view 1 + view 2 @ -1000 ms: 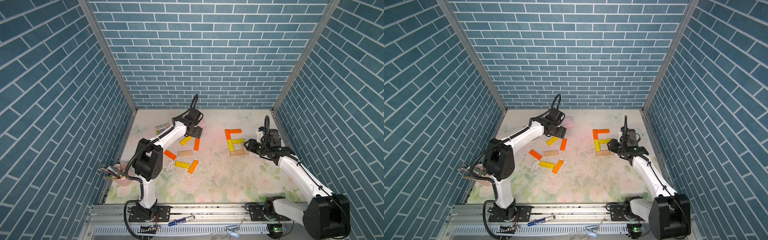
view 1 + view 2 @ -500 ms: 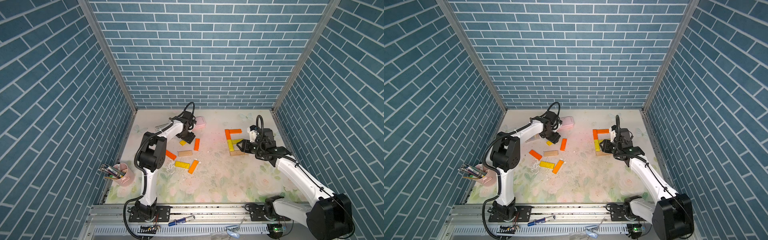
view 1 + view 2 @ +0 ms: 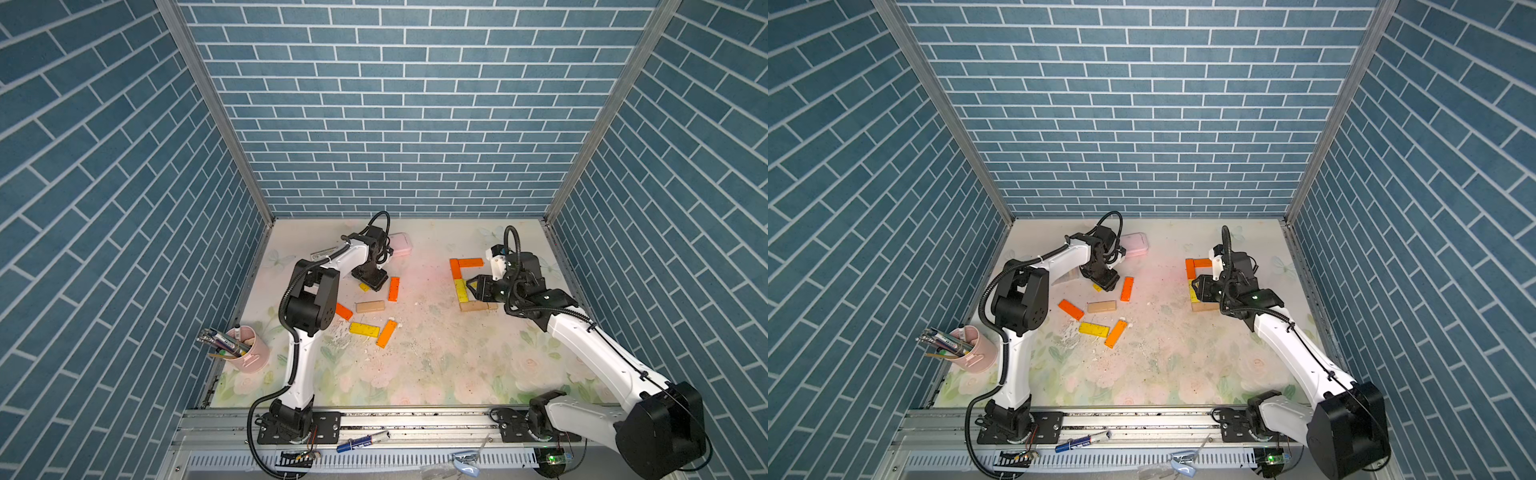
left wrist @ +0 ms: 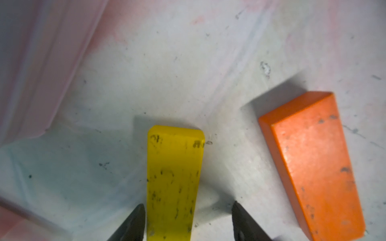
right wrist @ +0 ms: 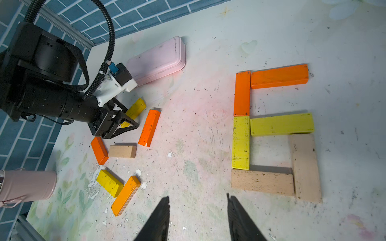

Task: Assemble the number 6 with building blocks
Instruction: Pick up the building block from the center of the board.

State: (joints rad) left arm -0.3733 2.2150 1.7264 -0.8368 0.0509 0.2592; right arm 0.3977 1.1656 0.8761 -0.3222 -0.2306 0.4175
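Left gripper is down at the table, in its far left part. Its jaws are partly apart and astride one end of a yellow block that lies flat. One finger sits against the block's side and the other stands clear of it with bare table between, so there is no grip. An orange block lies near the yellow one, not touching it. The pink case lies just past the gripper toward the far edge. Four more loose blocks lie on the front-edge side of the gripper: one tan, two orange, one yellow. The number 6 lies flat in the far right part of the table. Two orange blocks form its top stroke and upper upright, two yellow its lower upright and middle stroke, and two tan its bottom stroke and closing upright, with neighbours butted together. Right gripper hangs above the table close beside the figure, jaws moderately apart with nothing between them. A pink cup of pens stands at the left edge.
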